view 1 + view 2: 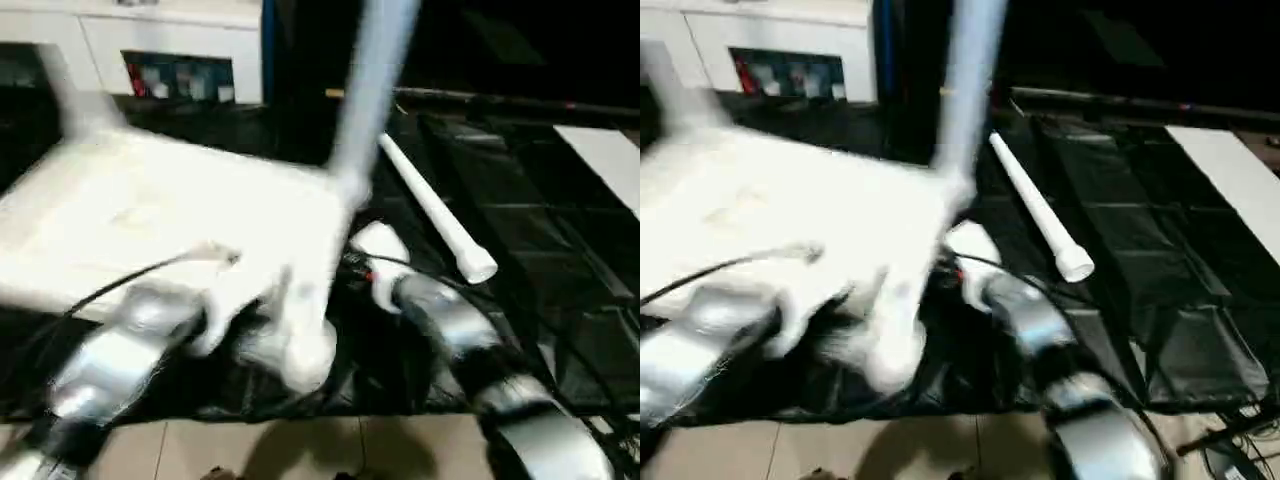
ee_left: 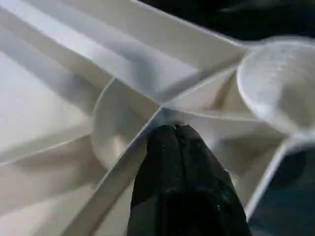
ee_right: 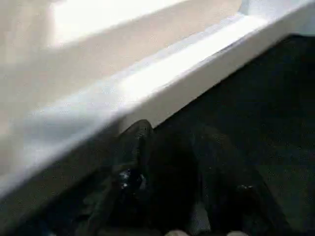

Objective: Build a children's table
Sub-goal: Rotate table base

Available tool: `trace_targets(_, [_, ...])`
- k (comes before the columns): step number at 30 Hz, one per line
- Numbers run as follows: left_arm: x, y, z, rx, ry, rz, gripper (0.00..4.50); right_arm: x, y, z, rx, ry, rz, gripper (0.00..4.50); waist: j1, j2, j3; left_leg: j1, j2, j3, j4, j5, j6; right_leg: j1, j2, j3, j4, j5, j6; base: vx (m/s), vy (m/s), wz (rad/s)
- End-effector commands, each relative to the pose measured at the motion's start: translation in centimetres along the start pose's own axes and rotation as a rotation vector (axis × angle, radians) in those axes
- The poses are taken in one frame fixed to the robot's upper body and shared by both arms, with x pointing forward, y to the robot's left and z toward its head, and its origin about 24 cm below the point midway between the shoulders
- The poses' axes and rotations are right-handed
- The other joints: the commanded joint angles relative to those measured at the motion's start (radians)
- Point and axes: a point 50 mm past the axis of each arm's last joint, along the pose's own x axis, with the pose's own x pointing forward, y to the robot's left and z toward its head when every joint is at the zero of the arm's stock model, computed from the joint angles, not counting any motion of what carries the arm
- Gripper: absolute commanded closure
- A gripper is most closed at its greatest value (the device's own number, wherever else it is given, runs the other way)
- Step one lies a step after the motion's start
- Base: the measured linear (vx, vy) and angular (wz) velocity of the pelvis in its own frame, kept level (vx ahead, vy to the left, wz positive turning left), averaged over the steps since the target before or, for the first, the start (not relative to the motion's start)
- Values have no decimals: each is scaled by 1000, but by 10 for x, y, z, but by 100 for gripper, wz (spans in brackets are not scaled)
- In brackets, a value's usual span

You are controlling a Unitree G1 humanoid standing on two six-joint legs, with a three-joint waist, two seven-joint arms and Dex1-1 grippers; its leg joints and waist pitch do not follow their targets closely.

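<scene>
Loose leg right of tabletop

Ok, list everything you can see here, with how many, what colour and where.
Table top: one, white, upside down on the black mat, ribbed underside up.
Fitted legs: at least two, white, standing up from its corners.
Loose leg: one, white, lying on the mat to the table's right.
Mat: one, black, on the work table.
Cabinet: one, white, behind.
Left gripper: black, shut, against a rib.
Right gripper: black, beside the table's edge.
</scene>
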Motion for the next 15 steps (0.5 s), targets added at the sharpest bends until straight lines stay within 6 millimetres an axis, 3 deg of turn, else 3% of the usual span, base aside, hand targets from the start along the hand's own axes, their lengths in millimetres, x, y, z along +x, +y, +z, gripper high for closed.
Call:
trace_targets(1, [-4, 13, -6, 40, 33, 86, 450, -5, -19, 2, 32, -4, -115, 314, 8, 23, -65, 11, 38, -17, -74, -229, -30, 43, -83, 58, -72, -278, -163, 0, 0, 0])
trace_targets(2, [-5, 14, -6, 44, 35, 90, 450, -6, -21, 3, 38, -13, -124, 314, 9, 22, -66, 10, 39, -16, -73, -222, -30, 45, -83, 58, -70, -264, -167, 0, 0, 0])
trace_targets(4, [-9, 13, -4, 29, 11, 66, 450, -12, -33, 10, 77, -63, -163, 314, 14, 32, -68, 13, 40, -13, -72, -194, -29, 45, -82, 58, -64, -200, -178, 0, 0, 0])
trace_targets(6, [-11, 12, -3, 20, -1, 53, 450, -14, -38, 12, 85, -78, -176, 289, 17, 28, -72, 11, 40, -11, -71, -150, -26, 49, -77, 57, -51, -109, -201, 0, 0, 0])
trace_targets(8, [-20, 0, 4, 9, -65, -54, 450, -26, -63, 24, 92, -117, -252, 281, 19, 34, -74, 10, 40, -10, -69, -113, -19, 53, -77, 56, -43, -36, -225, 0, 0, 0])
trace_targets(9, [-22, -3, 5, 6, -78, -78, 450, -30, -69, 27, 89, -121, -269, 277, 18, 31, -75, 10, 40, -9, -67, -110, -18, 57, -78, 55, -41, -22, -236, 0, 0, 0])
trace_targets(10, [-24, -5, 6, 4, -87, -95, 450, -32, -73, 30, 85, -123, -281, 277, 19, 32, -74, 9, 38, -7, -66, -110, -17, 57, -77, 55, -41, -20, -238, 0, 0, 0])
trace_targets(11, [-25, -8, 8, 9, -115, -112, 450, -37, -83, 33, 72, -118, -319, 248, 19, 31, -72, 9, 36, -3, -65, -118, -15, 53, -74, 56, -42, -29, -240, 0, 0, 0])
trace_targets(13, [-26, -10, 14, -17, -190, -112, 450, -48, -105, 41, 59, -94, -417, 239, 22, 30, -66, 10, 33, -1, -63, -169, -19, 52, -73, 56, -54, -113, -228, 0, 0, 0])
trace_targets(15, [-28, -12, 21, -42, -252, -116, 418, -60, -124, 44, 47, -53, -507, 229, 21, 28, -64, 8, 30, -2, -62, -211, -29, 50, -74, 55, -61, -199, -207, 0, 0, 0])
